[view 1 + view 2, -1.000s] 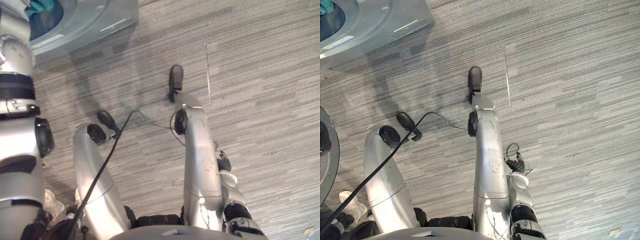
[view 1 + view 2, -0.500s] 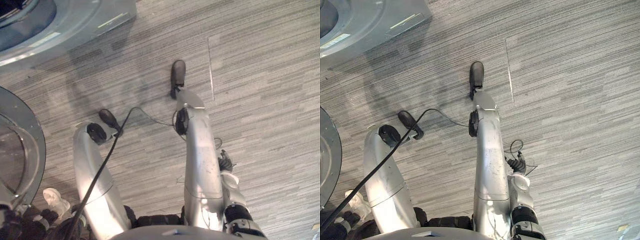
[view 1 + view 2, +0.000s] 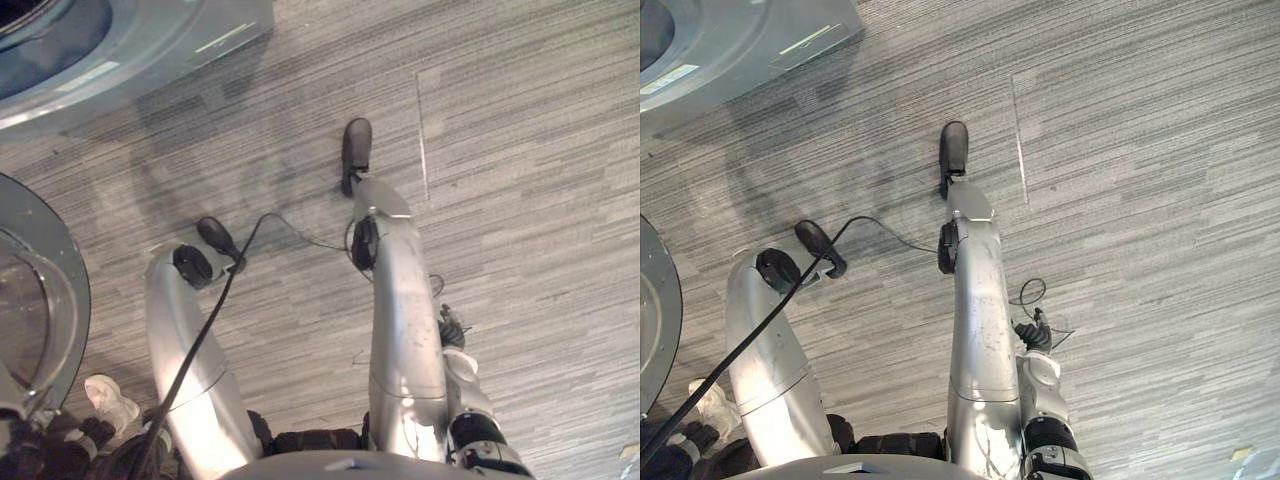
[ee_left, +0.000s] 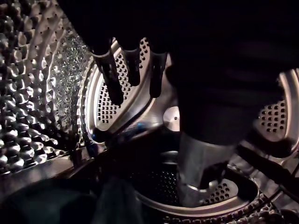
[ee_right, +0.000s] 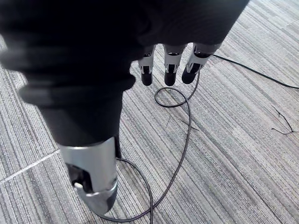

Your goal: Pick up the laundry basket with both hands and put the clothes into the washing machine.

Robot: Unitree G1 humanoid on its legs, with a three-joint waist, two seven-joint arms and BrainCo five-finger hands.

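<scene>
Washer (image 3: pixel 170 40) sits at approx. 11 o'clock; L hand (image 4: pixel 112 77) is inside its drum (image 4: pixel 42 84), fingers slack and empty, dark cloth (image 4: pixel 110 203) lying low, apart from fingertips, while R hand (image 5: pixel 169 70) hangs slack, empty, over carpet (image 5: pixel 233 140) at 4 o'clock.

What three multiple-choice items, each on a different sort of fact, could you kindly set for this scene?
1. What colour is the floor? A red; B green; C grey.
2. Where is the left hand? A on the floor; B inside the washing machine drum; C on a basket.
3. How is the right hand? A open, empty; B shut on cloth; C clenched.
Key: C, the carpet is striped grey; B, perforated steel surrounds its fingers; A, straight fingers hang above the floor, holding nothing.
</scene>
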